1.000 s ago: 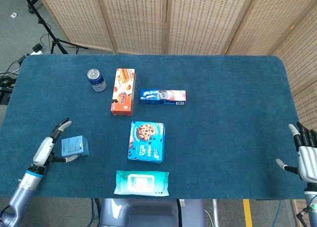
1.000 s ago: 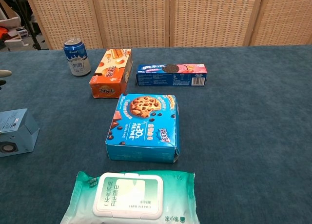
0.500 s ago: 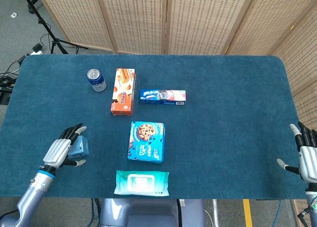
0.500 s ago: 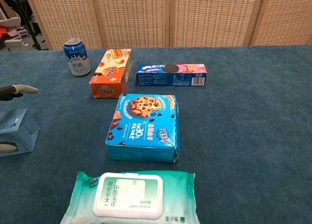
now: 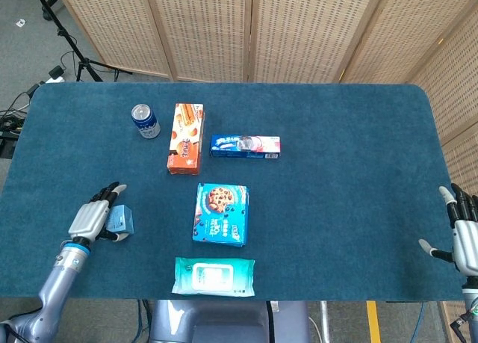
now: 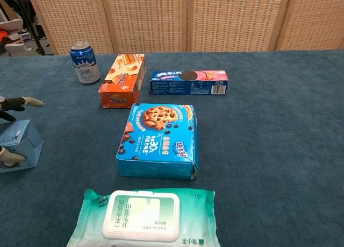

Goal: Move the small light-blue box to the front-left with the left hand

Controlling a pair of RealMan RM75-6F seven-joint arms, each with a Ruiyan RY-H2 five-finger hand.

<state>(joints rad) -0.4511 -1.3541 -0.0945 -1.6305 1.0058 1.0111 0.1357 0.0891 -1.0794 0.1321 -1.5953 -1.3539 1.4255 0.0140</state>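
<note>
Nearest you, a wet-wipes pack (image 5: 213,276) lies at the front edge of the counter (image 5: 343,171). Your left hand (image 5: 92,219) sits over the small light-blue box (image 5: 120,220) at the front-left; fingers hover above the box top and the thumb (image 6: 11,156) is by its near face, but the hand does not yet grip the box. The box rests on the counter. Your right hand (image 5: 464,238) hangs at the front-right corner, fingers apart, holding nothing. Behind the wipes lies a blue chocolate-chip cookie box (image 5: 221,214). Further back, an orange snack box (image 5: 186,137) stands just beside a blue sandwich-cookie pack (image 5: 244,146). A blue drink can (image 5: 146,121) stands upright, left of the orange box.
</note>
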